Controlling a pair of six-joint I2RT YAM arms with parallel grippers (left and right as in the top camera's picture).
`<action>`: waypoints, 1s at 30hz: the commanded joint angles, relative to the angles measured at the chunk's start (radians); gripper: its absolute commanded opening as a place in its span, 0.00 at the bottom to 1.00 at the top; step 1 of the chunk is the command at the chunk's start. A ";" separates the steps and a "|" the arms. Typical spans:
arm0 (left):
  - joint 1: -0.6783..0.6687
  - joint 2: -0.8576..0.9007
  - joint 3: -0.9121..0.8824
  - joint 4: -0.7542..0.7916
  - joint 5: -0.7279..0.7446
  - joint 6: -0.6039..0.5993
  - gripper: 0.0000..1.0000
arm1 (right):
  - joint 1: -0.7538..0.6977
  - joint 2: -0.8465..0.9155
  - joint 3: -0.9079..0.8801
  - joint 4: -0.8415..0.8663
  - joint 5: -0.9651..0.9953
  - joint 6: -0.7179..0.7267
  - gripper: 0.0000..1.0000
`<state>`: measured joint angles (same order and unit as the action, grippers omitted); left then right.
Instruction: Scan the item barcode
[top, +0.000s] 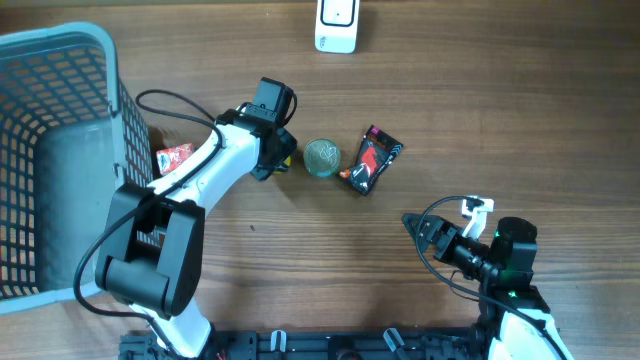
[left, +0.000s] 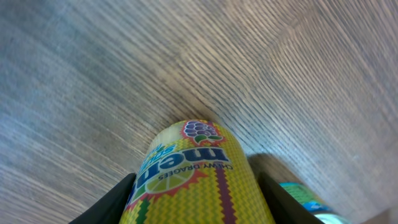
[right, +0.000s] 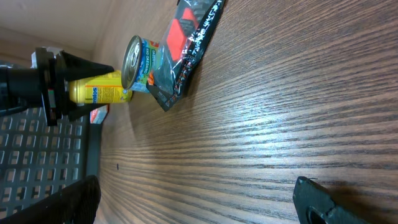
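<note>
Left gripper (top: 279, 154) is down at table level mid-table, jaws either side of the yellow cylindrical candy tube with a lemon-and-berry printed label (left: 194, 177). The tube stands upright on the brown wood-grain table (top: 520, 110), squarely between the two black fingers (left: 107, 206), its end poking out past the tips. In the left wrist view one finger looks flush with the tube's side and the other has a dark sliver next to it. Cannot tell if the jaws are actually clamped on the tube or just bracketing it. Tube looks to be resting on the wood.

Just beside the tube is a round green-labelled tin can with a silver top (top: 321, 157), upright, close to the tube; contact unclear. Beside the can, on its far side from the tube, lies a black and red foil snack packet (top: 371, 161), flat, edge against or just next to the can.

Right gripper (top: 441, 222) sits near the front right of the table, well apart from the tube, jaws spread wide with nothing between them, pointing toward the can and packet.

White boxy scanner (top: 336, 26) stands at the far edge, well apart from the tube. Blue-grey plastic mesh basket (top: 112, 85) at the left; a small red packet (top: 173, 157) lies just beside its wall, partly under the left arm.
</note>
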<state>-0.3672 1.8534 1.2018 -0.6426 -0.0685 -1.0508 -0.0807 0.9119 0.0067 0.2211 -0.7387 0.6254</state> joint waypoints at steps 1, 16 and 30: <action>0.005 0.009 0.003 0.004 0.029 0.195 0.48 | -0.005 0.005 0.000 0.002 0.006 -0.019 1.00; 0.005 -0.044 0.003 -0.002 0.185 0.566 0.46 | -0.005 0.005 0.000 0.002 0.010 -0.019 1.00; 0.005 -0.061 0.003 -0.111 0.203 0.845 0.63 | -0.005 0.005 0.000 0.001 0.009 -0.019 1.00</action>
<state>-0.3672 1.8233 1.2015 -0.7410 0.1699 -0.2874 -0.0807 0.9119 0.0067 0.2211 -0.7387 0.6254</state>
